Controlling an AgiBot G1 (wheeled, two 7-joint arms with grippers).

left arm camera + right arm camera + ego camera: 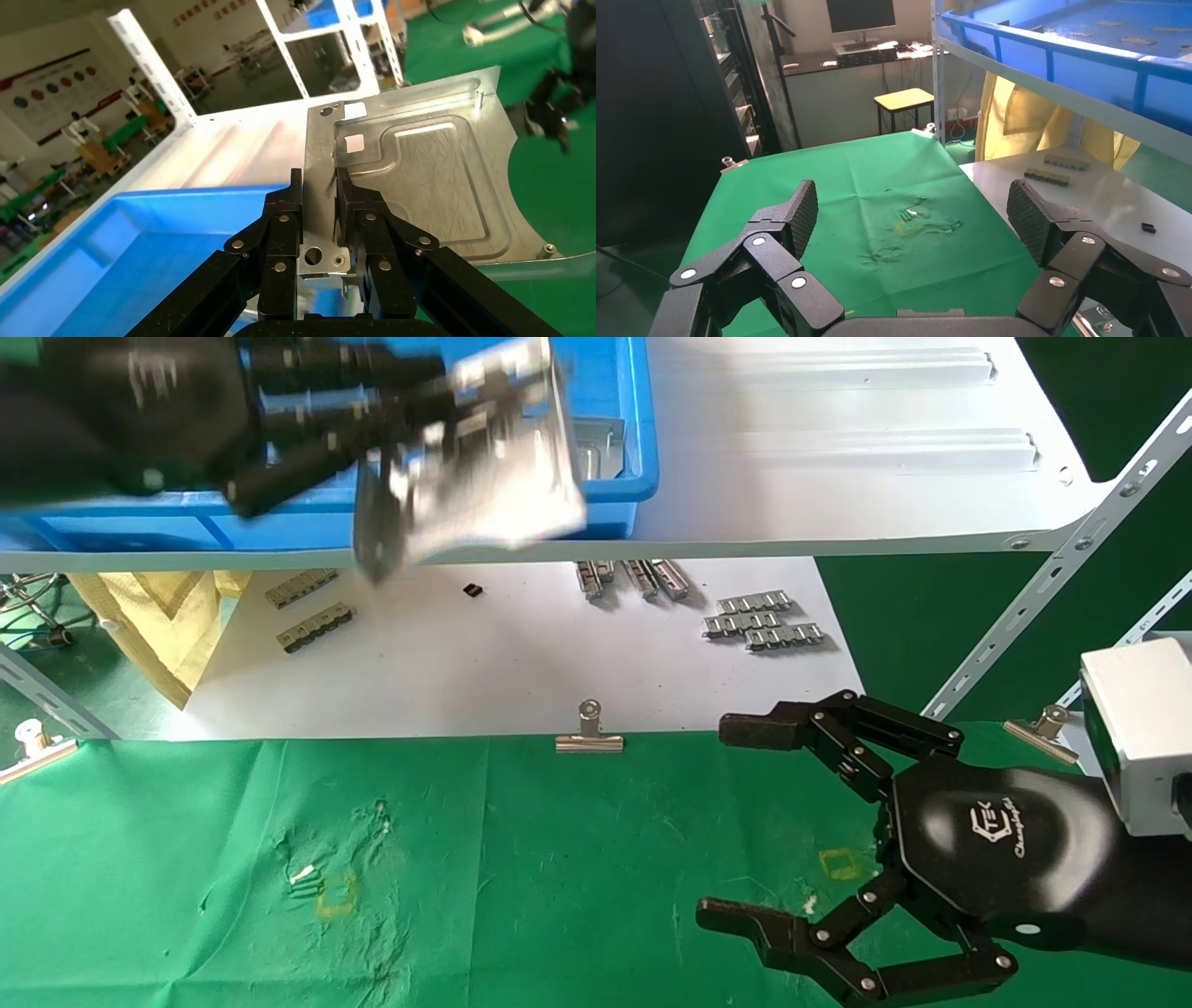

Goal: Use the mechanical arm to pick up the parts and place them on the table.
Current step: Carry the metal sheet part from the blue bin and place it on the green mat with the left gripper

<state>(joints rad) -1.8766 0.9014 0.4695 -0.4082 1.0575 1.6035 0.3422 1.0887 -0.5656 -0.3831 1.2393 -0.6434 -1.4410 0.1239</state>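
My left gripper (410, 430) is shut on a shiny silver stamped part (494, 477) and holds it in the air at the front rim of the blue bin (615, 393). In the left wrist view the fingers (351, 203) pinch the part's bent-up flange (318, 189), and the plate (429, 182) spreads out beyond them. Another part (596, 444) lies in the bin. My right gripper (736, 826) is open and empty, hovering over the right side of the green cloth table (559, 877). The cloth also shows in the right wrist view (877, 196).
The bin stands on a white shelf board (838, 458) with slotted uprights (1052, 589). Under it, small grey ridged strips (764, 621) lie on a white surface. Silver binder clips (589, 733) hold the cloth's far edge. Yellow squares (335, 893) mark the cloth.
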